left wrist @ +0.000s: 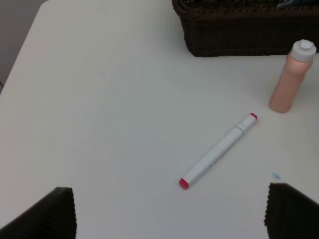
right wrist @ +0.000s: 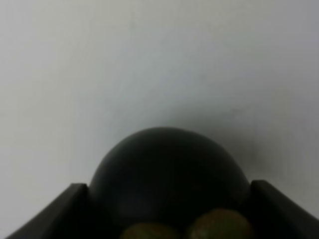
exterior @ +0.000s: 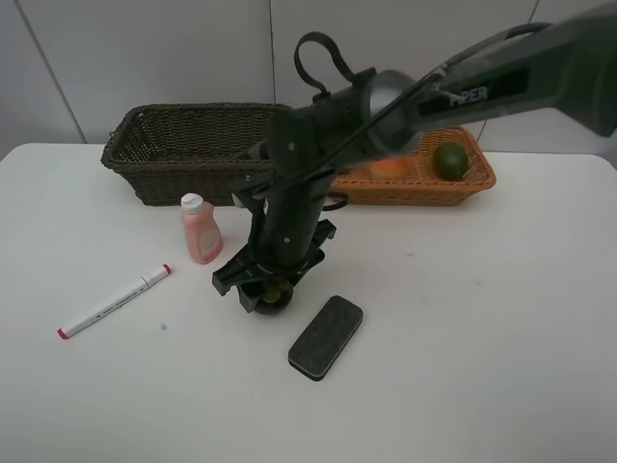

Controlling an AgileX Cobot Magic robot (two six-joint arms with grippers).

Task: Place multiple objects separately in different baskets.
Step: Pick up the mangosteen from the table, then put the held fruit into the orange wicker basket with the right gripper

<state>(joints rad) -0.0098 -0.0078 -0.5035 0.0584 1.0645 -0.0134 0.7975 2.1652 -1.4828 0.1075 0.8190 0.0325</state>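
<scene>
My right gripper (exterior: 268, 287) reaches across to the middle of the table and is shut on the dark round mangosteen (exterior: 276, 297), which it is lifting off the tabletop. The right wrist view shows the mangosteen (right wrist: 167, 169) wedged between both fingers. The pink white-capped bottle (exterior: 201, 230) stands just left of it. A white red-ended marker (exterior: 114, 301) lies further left, and a dark eraser (exterior: 326, 337) lies to the right front. My left gripper (left wrist: 169, 219) is open above the table near the marker (left wrist: 218, 150) and bottle (left wrist: 291, 79).
A dark brown basket (exterior: 145, 169) stands at the back left, and its wall also shows in the left wrist view (left wrist: 239, 35). The light orange basket (exterior: 424, 193) at the back right holds a green fruit (exterior: 450, 160) and a peach (exterior: 390, 166).
</scene>
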